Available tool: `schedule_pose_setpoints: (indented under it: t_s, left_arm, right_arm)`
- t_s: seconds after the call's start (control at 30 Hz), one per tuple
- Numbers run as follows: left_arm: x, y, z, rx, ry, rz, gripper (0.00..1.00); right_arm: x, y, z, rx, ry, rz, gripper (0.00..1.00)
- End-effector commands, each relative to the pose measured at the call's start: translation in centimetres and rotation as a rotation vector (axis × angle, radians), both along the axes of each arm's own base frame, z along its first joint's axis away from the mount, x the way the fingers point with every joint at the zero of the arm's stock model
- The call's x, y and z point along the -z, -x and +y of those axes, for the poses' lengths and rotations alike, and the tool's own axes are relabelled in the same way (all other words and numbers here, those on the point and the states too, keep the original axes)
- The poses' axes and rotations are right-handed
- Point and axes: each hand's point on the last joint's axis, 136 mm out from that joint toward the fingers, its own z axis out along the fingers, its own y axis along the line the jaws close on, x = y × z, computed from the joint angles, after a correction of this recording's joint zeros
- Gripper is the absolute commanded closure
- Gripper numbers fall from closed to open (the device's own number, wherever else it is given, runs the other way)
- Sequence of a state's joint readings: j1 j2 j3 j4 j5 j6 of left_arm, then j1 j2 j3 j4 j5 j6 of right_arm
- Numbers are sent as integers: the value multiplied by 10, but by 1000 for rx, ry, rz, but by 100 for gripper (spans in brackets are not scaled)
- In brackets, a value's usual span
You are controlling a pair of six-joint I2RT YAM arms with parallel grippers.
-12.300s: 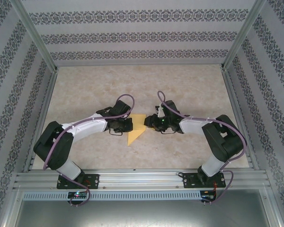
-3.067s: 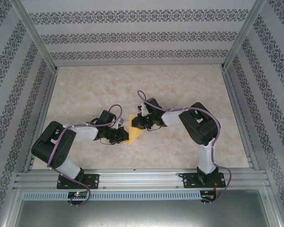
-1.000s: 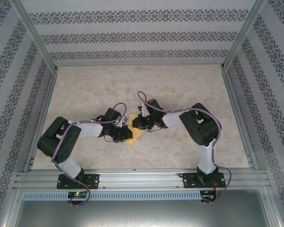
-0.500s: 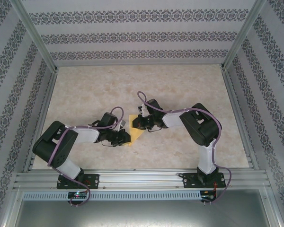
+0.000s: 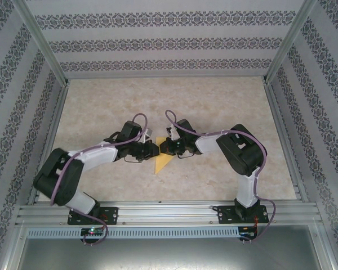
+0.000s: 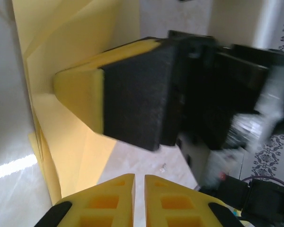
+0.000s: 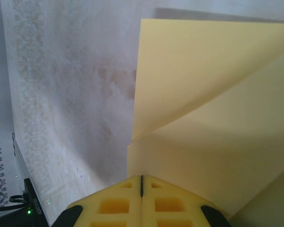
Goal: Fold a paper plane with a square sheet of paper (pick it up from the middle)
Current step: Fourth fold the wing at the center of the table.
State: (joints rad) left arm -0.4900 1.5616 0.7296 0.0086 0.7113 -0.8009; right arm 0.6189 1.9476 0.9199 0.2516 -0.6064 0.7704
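Yellow folded paper (image 5: 163,162) lies lengthwise, tip nearward.

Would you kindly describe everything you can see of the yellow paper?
The paper is thin, plain and yellow-orange, already folded into overlapping layers with sharp creases. It lies mid-table between the two arms, one pointed corner aimed toward their bases. The right tool, shut, touches its edge at a fold.
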Motion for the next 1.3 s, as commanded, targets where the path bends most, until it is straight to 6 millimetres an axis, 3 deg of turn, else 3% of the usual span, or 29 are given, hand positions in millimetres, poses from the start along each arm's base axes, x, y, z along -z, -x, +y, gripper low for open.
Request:
schedule_pose_setpoints:
  t_s: [0.0,0.17,0.27,0.43,0.63,0.77,0.93,1.1,1.17,1.27]
  left_arm:
    - [16,5,-13,34,47,69,85]
    - [56,26,2,23,-56,183,87]
    - [85,53,17,25,-128,288,87]
    - [100,95,39,49,-194,371,86]
    - [92,117,30,133,-192,378,85]
    - [89,122,28,162,-229,363,84]
    - [89,130,44,142,-315,369,85]
    - [83,138,35,177,-276,364,84]
    - [77,138,32,188,-274,339,85]
    - [54,125,26,171,-232,241,86]
  right_arm:
    - [55,27,-38,46,196,128,93]
    - [56,26,-38,48,198,130,93]
    - [55,26,-38,49,200,131,93]
    - [55,26,-41,53,212,131,93]
    - [54,25,-39,54,212,132,93]
    - [55,26,-40,52,217,135,93]
    - [56,26,-39,53,220,136,93]
    - [58,26,-39,52,222,141,93]
    - [57,26,-39,54,222,139,93]
    - [57,27,-38,49,219,141,93]
